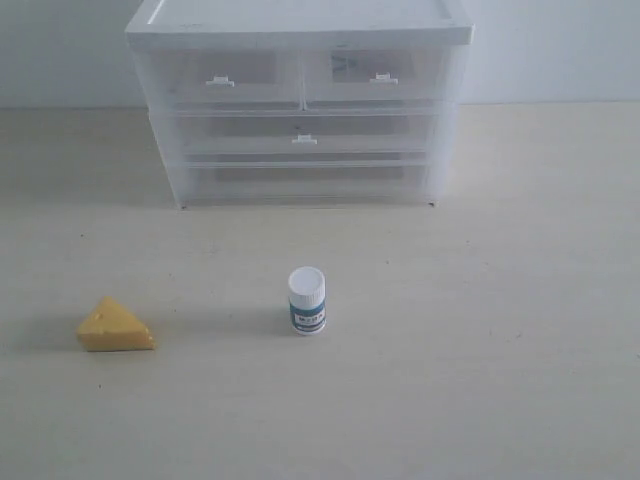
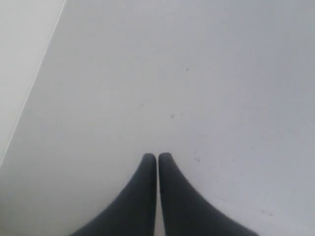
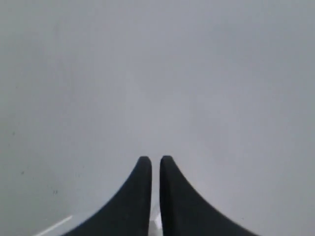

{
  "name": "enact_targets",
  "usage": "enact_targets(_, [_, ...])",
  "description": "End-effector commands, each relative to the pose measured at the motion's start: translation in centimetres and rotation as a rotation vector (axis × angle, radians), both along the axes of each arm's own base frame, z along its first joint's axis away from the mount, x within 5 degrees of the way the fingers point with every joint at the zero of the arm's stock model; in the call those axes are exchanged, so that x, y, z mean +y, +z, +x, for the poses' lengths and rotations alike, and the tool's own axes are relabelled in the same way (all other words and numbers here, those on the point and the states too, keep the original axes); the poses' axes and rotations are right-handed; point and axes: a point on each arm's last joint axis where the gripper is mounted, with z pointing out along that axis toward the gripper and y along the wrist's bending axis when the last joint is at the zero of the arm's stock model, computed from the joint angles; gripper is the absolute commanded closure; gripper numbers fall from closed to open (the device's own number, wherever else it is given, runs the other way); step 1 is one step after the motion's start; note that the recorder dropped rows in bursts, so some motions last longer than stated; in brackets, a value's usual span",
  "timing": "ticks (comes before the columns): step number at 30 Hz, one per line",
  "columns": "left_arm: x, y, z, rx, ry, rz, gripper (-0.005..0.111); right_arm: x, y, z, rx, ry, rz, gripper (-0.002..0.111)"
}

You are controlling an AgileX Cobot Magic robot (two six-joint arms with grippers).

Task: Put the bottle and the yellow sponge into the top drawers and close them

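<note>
The bottle (image 1: 307, 300) stands upright on the table in the middle of the exterior view, white cap up. To its left lies the yellow sponge (image 1: 115, 326), a wedge resting flat. Behind them stands the white cabinet (image 1: 300, 25); its top left drawer (image 1: 222, 80) and top right drawer (image 1: 377, 76) are both pushed in. Neither arm shows in the exterior view. My left gripper (image 2: 157, 156) is shut with nothing in it, over bare pale surface. My right gripper (image 3: 155, 159) is shut too, also over bare surface, holding nothing.
Under the two small drawers sit two full-width drawers (image 1: 305, 140), both pushed in. The pale wooden table (image 1: 480, 330) stretches around the objects. A white wall rises behind the cabinet. A surface edge (image 2: 34, 81) runs along one side of the left wrist view.
</note>
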Motion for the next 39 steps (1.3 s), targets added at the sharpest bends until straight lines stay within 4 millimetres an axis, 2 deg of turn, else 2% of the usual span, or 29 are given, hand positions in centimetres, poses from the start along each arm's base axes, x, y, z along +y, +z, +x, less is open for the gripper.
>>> enact_targets(1, [-1.2,0.7,0.6,-0.004,-0.097,0.148,0.103,1.3,1.1,1.7,0.144,0.054,-0.185,0.108])
enact_targets(5, [-1.6,0.1,3.7,0.216,-0.222,0.098,0.103,2.9,0.3,5.6,0.384,0.192,-0.287,0.108])
enact_targets(8, [-2.9,-0.7,6.0,0.341,-0.426,0.117,0.103,4.4,-1.2,8.3,0.56,0.353,-0.351,0.108])
enact_targets(11, [-4.1,-1.3,7.8,0.385,-0.643,0.104,0.103,5.4,-3.0,10.7,0.692,0.472,-0.367,0.108])
enact_targets(16, [-5.0,-3.5,10.5,0.435,-0.88,-0.012,0.103,6.3,-5.7,13.2,0.807,0.586,-0.362,0.108])
enact_targets(21, [-6.8,-6.0,13.9,0.578,-1.021,-0.053,0.1,6.9,-6.8,14.3,0.82,0.649,-0.344,0.108])
enact_targets(27, [-11.2,-8.1,19.2,0.648,-1.12,-0.167,0.074,6.8,-7.1,14.6,0.818,0.639,-0.362,0.108])
enact_targets(32, [-11.8,-7.6,23.6,0.65,-1.121,-0.487,0.053,6.8,-7.1,14.6,0.82,0.636,-0.361,0.108])
enact_targets(39, [-12.0,-5.7,27.6,0.551,-1.097,-0.55,0.051,6.8,-7.1,14.6,0.82,0.633,-0.356,0.108])
